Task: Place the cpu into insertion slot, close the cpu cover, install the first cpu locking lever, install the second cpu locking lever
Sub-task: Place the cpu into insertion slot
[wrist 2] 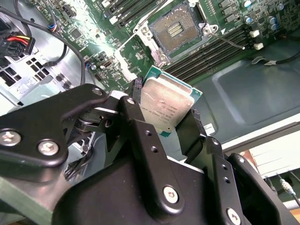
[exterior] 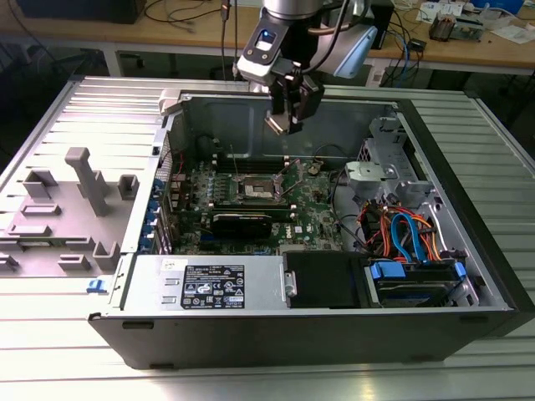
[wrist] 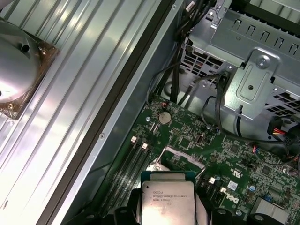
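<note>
The open computer case (exterior: 292, 334) contains the green motherboard (exterior: 322, 213); its socket (wrist 2: 174, 29) stands uncovered and empty. The claw (wrist 2: 165, 107) hangs above the case interior, clenched on the cpu (wrist: 168, 204) by two opposite edges, metal top facing both wrist views, well apart from the socket.

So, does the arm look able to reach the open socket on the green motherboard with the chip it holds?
Probably yes: the tool holds the small square silvery-topped cpu above the green motherboard, and the bare square socket lies uncovered below, with nothing seen between them.
</note>
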Action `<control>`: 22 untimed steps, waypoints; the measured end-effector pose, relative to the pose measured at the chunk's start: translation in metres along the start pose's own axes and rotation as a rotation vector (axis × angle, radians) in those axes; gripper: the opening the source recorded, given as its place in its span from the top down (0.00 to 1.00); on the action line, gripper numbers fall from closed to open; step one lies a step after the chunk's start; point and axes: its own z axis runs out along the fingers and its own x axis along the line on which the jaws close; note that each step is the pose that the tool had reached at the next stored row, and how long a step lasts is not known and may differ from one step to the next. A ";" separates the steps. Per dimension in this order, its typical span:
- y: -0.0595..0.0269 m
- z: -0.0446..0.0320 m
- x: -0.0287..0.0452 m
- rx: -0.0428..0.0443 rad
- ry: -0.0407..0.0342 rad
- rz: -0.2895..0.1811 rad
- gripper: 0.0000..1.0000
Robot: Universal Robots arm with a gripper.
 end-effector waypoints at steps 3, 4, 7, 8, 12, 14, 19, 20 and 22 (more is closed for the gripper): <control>-0.0034 0.0005 0.0017 0.0002 -0.0001 0.000 0.46; -0.0045 0.0006 0.0023 0.0002 -0.0001 0.000 0.46; -0.0063 0.0007 0.0032 0.0002 -0.0001 0.000 0.46; -0.0064 0.0009 0.0030 0.0000 0.0001 0.000 0.46; -0.0073 0.0010 0.0014 0.0001 0.0000 0.000 0.46; -0.0082 0.0011 -0.0002 0.0001 0.0000 0.000 0.46; -0.0110 0.0023 -0.0024 0.0001 0.0000 0.000 0.46; -0.0128 0.0029 -0.0014 0.0002 -0.0001 0.000 0.46; -0.0143 0.0037 -0.0008 0.0001 -0.0010 0.010 0.46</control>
